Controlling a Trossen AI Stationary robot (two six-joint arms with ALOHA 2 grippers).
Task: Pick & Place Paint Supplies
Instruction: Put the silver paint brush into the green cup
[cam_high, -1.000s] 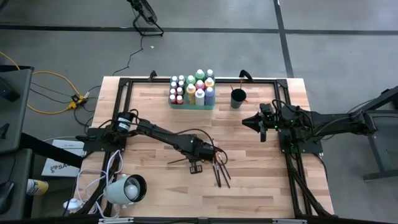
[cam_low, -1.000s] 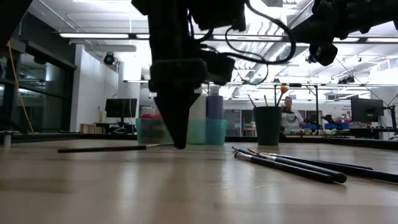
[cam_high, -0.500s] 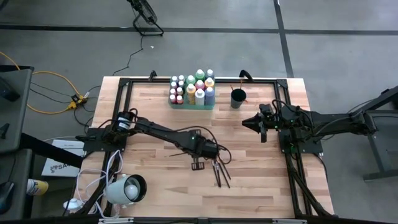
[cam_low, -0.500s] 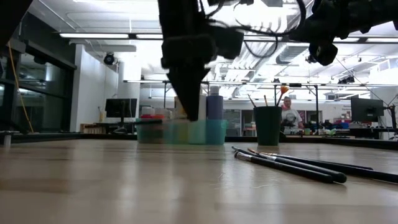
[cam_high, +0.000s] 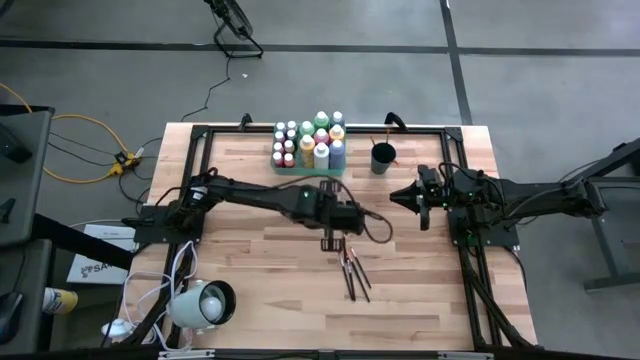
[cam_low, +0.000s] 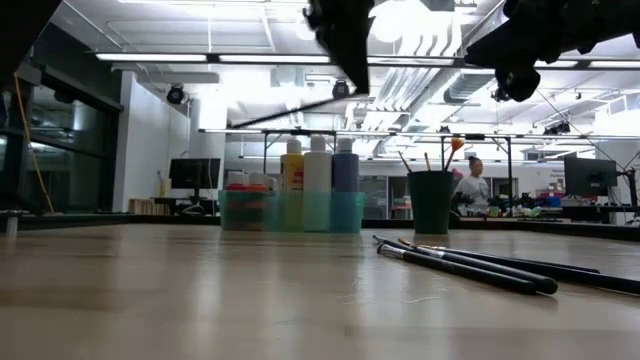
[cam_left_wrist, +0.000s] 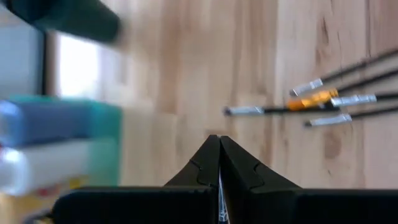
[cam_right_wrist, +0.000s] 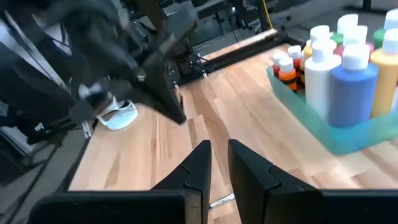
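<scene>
- Apparently most of the work is done: the paint bottles (cam_high: 320, 150) stand together in the green tray (cam_high: 308, 171) at the far edge of the tabletop (cam_high: 240, 290).
- Just beside the tray stands the dark cup (cam_high: 382, 157). A few thin handles stick out of it in the low view, so I judge that some brushes are already put away.
- The left gripper (cam_high: 328, 242) is lifted above the middle of the tabletop, between the tray and the loose brushes. Its jaws are clenched on one thin paintbrush (cam_low: 290, 110), which shows in the low view as a slanted dark line high over the wood.
- This brush is not yet in the cup; carrying it there looks like the step in hand.
- A small bundle of loose brushes (cam_high: 355, 275) lies on the tabletop nearer the front, close together and partly crossing. These are what is left to do.
- The right gripper (cam_high: 397, 196) waits above the right side, near the cup. Its jaws stand a narrow gap apart, and I see nothing between them.
</scene>
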